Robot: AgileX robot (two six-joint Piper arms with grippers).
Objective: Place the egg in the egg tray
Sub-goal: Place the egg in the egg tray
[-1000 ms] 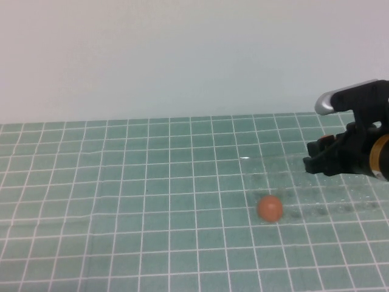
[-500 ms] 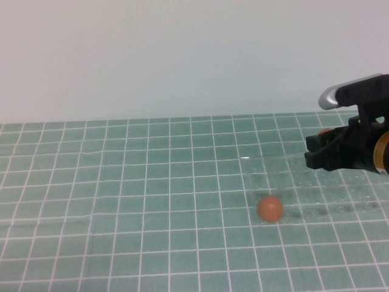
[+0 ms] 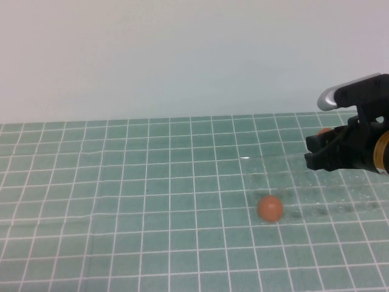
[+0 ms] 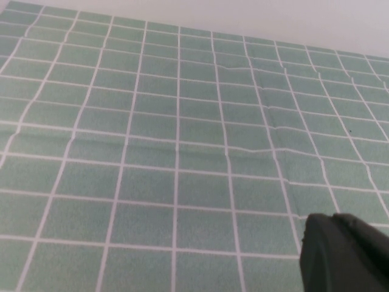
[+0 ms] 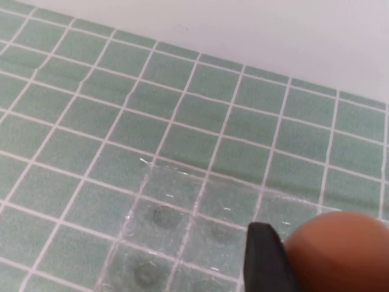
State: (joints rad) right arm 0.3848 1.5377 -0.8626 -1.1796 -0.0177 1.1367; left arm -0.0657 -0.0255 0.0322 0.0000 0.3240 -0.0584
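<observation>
Right gripper [image 3: 319, 151] fingers clasping egg [image 5: 337, 250] above egg tray [image 3: 316, 194]; paler egg [image 3: 270, 208] at its corner; left gripper [image 4: 343, 255] unreadable.

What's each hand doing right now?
Left hand: only a dark tip shows in its wrist view; cannot tell.
Right hand: closed on the egg, above the egg tray.

I count two eggs: one egg [image 3: 326, 130] clamped between my right gripper [image 3: 314, 153] fingers above the tray, and one paler brown egg [image 3: 269, 208] sitting at the tray's near-left corner. There is one clear egg tray [image 3: 316, 194]. I have two grippers; my left gripper [image 4: 343, 255] shows only in its own wrist view.
</observation>
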